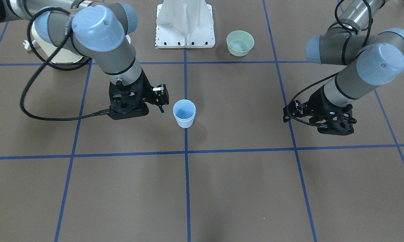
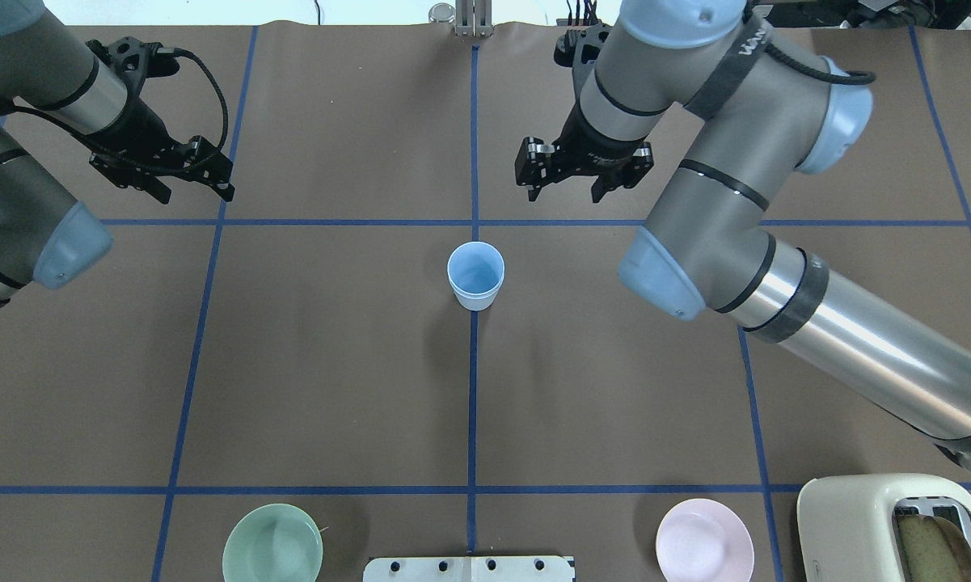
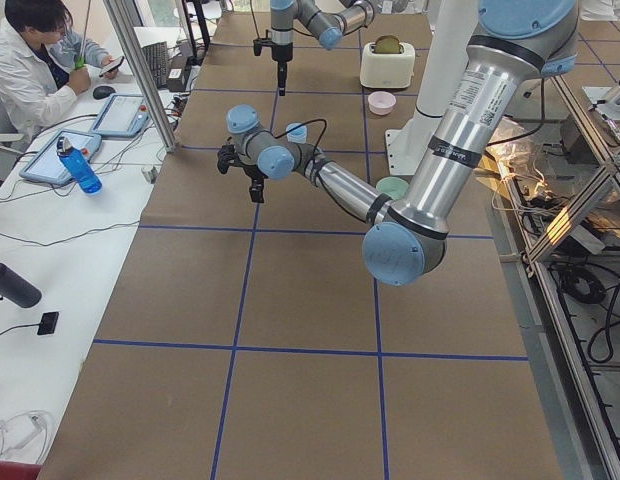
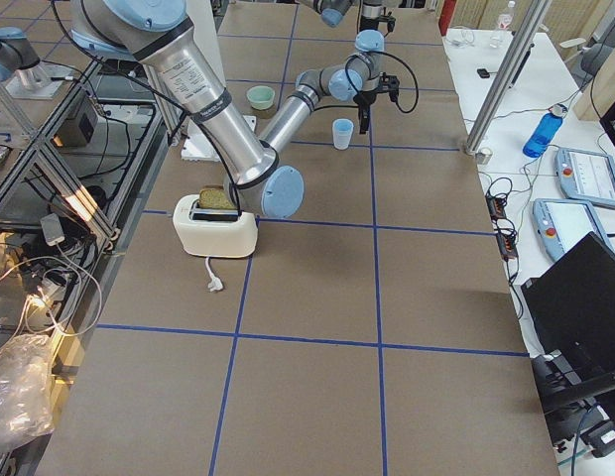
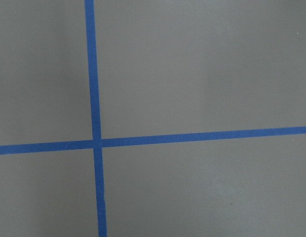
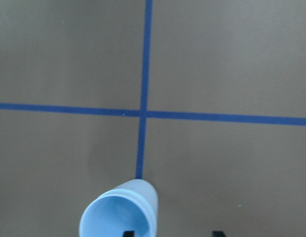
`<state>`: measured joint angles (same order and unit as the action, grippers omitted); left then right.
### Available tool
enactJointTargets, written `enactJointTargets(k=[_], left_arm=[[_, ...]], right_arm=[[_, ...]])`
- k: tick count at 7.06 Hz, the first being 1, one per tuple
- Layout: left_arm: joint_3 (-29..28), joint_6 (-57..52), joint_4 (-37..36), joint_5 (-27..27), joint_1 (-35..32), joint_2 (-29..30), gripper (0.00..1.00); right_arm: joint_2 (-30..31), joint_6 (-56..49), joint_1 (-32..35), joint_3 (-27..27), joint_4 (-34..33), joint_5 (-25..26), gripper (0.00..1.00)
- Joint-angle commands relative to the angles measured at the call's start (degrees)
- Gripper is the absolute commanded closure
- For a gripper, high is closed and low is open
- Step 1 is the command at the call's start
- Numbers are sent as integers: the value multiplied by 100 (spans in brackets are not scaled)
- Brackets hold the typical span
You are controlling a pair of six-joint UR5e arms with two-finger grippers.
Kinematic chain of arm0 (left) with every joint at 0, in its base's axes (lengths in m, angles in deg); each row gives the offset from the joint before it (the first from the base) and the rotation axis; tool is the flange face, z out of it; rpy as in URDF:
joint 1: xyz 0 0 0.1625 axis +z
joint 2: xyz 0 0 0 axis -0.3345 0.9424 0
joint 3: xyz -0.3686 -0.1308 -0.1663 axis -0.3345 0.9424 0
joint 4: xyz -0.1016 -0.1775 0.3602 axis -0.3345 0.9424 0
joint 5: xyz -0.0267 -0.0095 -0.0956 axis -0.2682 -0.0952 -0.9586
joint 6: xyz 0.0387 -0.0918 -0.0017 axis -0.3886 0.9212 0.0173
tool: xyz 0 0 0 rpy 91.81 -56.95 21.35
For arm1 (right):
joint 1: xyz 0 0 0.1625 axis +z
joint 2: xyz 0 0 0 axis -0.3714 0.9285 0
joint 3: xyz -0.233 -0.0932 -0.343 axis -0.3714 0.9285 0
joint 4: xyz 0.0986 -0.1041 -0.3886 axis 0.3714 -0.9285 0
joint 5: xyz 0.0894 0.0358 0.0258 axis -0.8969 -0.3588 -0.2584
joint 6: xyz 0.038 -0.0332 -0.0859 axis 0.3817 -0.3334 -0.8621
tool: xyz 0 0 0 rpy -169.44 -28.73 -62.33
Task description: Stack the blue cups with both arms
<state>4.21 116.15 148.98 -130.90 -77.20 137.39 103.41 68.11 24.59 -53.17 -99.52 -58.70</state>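
Blue cups (image 2: 475, 275): only one cup outline shows, upright, mouth up, on the centre tape line of the table (image 2: 331, 364). A ridge runs under the rim; cannot tell whether two are nested.

Nearest the robot, overhead view:
- white pedestal base (image 2: 469, 568) at 6 o'clock from the cup
- mint-green bowl (image 2: 272, 543) at 7
- pink bowl (image 2: 704, 540) at 5
- cream toaster (image 2: 857, 525) at 4, with a bread slice (image 2: 926, 540) in its slot

The front view hides most of the pink bowl and the toaster behind the right arm (image 1: 97, 37). The right side view shows the toaster whole, with its cord.

Beyond the cup:
- right pincer (image 2: 564, 192) at 1 o'clock, fingers spread wide, nothing between them, apart from the cup
- left pincer (image 2: 196, 190) at 10 o'clock, well apart from the cup, also spread wide and empty

The right wrist view catches the cup's rim at its 6 o'clock edge, with one fingertip (image 6: 127, 233) just over it. The left wrist view shows only bare table and a tape cross (image 5: 96, 143). The left side view alone shows an operator (image 3: 30, 60) seated at a side desk.
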Motion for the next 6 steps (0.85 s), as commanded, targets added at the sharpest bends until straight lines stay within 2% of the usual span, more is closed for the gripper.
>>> enactJointTargets(k=[1, 2, 3, 5, 6], left_arm=[[-7, -1064, -317, -255, -437, -72, 1], [2, -1486, -389, -256, -587, -176, 1], [2, -2117, -398, -256, -858, -430, 1], [-24, -3060, -512, -413, -1359, -800, 1], [-25, -3481, -513, -510, -1588, -1045, 1]], right_arm=[[435, -329, 649, -107, -8, -335, 1], [585, -329, 861, -150, 1, -337, 0], [795, -973, 1011, -133, 1, -232, 0], [1365, -2503, 1747, -115, -8, -336, 0], [1630, -2587, 2090, -107, -69, -528, 0]])
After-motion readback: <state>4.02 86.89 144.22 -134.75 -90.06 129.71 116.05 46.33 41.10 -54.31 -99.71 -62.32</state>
